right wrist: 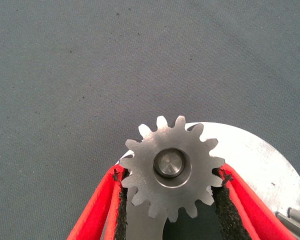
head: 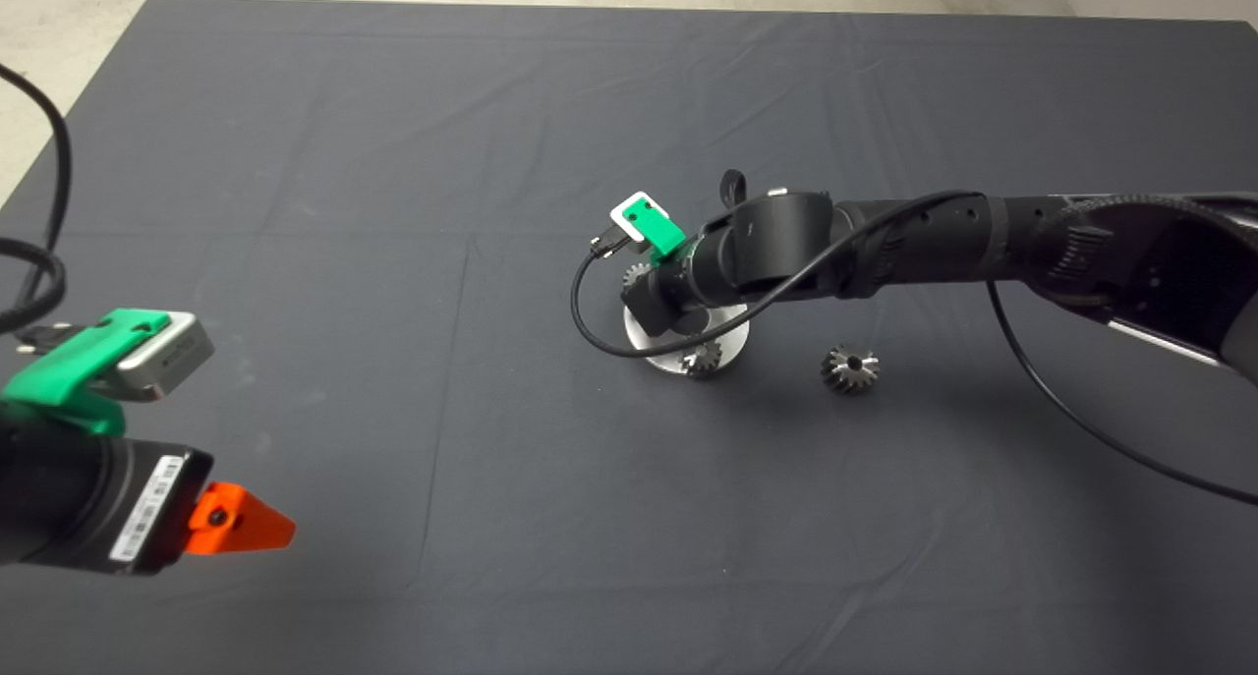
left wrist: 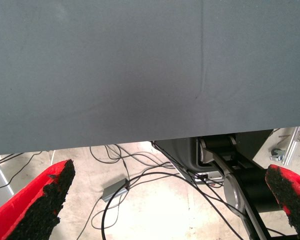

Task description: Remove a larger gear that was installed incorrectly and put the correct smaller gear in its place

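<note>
My right gripper (right wrist: 171, 172) is over the round silver base plate (right wrist: 260, 160), at its far left edge. Its fingers (right wrist: 229, 200) press both sides of the smaller gear (right wrist: 172, 167), a dull grey toothed gear seated on a peg that shows in its centre hole. In the head view the gripper (head: 651, 304) hides most of that gear; only some teeth (head: 633, 280) show. The larger gear (head: 851, 368), silvery with a dark centre hole, lies on the mat to the right of the plate (head: 732, 333). My left gripper (head: 241, 523) waits open and empty at the lower left.
A small star-faced gear (head: 703, 361) sits on the plate's near edge. A black cable (head: 590, 331) loops from the right wrist beside the plate. The left wrist view shows the mat's edge (left wrist: 140, 137) with floor cables and the robot's base beyond.
</note>
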Tool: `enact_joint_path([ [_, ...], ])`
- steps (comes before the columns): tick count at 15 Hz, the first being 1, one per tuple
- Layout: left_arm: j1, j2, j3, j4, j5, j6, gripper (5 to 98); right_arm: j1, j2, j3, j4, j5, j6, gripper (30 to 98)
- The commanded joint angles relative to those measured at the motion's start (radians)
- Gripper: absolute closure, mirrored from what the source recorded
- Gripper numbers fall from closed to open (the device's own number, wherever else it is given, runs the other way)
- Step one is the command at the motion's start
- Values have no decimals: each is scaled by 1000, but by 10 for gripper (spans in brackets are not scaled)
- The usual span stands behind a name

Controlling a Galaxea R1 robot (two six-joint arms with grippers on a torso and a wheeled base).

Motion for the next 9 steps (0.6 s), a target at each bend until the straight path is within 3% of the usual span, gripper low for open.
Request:
enact_joint_path([
  [1,-7,0,10,-16,2,-5,55,20,2,4,-14,-4,1,898],
  [9,-7,0,10,-16,2,-5,55,22,-5,12,-12,-7,6,853],
])
